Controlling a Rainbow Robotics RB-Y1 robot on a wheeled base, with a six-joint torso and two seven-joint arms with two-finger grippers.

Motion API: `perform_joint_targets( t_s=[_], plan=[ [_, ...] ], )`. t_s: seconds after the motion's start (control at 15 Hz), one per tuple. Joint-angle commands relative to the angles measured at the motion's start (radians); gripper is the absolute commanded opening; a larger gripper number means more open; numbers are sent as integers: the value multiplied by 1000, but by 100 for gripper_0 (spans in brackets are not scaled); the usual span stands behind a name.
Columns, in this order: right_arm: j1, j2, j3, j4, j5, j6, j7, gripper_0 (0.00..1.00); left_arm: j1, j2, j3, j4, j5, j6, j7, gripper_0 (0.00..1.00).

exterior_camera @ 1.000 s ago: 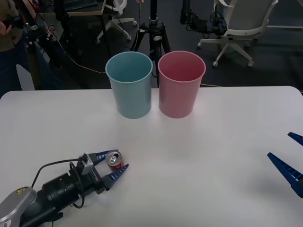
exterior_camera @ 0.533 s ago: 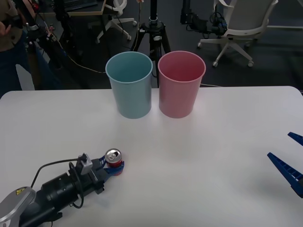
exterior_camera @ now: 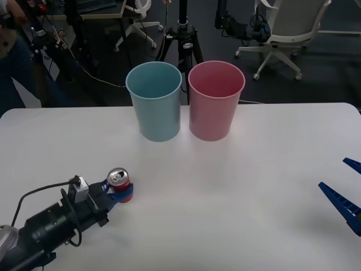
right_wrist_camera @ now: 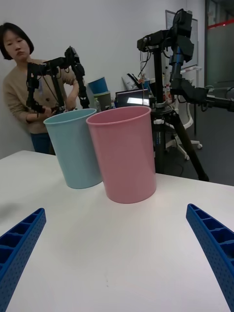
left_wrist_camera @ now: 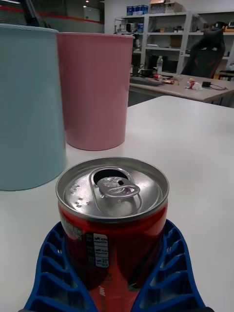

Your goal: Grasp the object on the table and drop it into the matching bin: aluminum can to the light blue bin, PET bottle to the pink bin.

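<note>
The small red aluminum can [exterior_camera: 119,183] with its silver lid and pull tab is upright a little above the front left of the white table [exterior_camera: 254,169], held in my left gripper [exterior_camera: 117,191], whose blue fingers are shut around it. In the left wrist view the can [left_wrist_camera: 113,224] is close up between the fingers [left_wrist_camera: 168,273]. The light blue bin [exterior_camera: 154,100] and the pink bin [exterior_camera: 216,100] stand side by side at the table's far edge. My right gripper [exterior_camera: 345,195] hangs open at the right edge, fingers [right_wrist_camera: 213,243] spread.
Behind the table are a tripod [exterior_camera: 182,34], an office chair [exterior_camera: 285,31] and cables on the dark floor. A person [right_wrist_camera: 29,102] stands beyond the far left corner. Bare tabletop lies between the can and the bins.
My left gripper closed on the can, then drew back to the left with the can in it. The right arm has not moved.
</note>
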Motion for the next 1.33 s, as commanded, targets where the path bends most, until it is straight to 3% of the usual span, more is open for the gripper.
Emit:
perform_joint_targets(
  t_s=[0.07, 0.33, 0.67, 1.0, 1.13, 1.33],
  plan=[
    [0, 0, 0, 0, 0, 0, 0, 100, 38, 0, 89, -53, -16, 7, 17, 0],
    [0, 0, 0, 0, 0, 0, 0, 100, 38, 0, 186, -59, -19, 7, 21, 0],
    [0, 0, 0, 0, 0, 0, 0, 100, 35, 23, 186, -142, -13, 37, 60, 0],
    [0, 0, 0, 0, 0, 0, 0, 100, -39, 129, 146, -168, 114, 85, 99, 0],
    [0, 0, 0, 0, 0, 0, 0, 100, -83, 173, 146, -182, 119, 105, 119, 0],
    [0, 0, 0, 0, 0, 0, 0, 100, -163, 229, 144, -186, 84, 109, 264, 0]
  ],
)
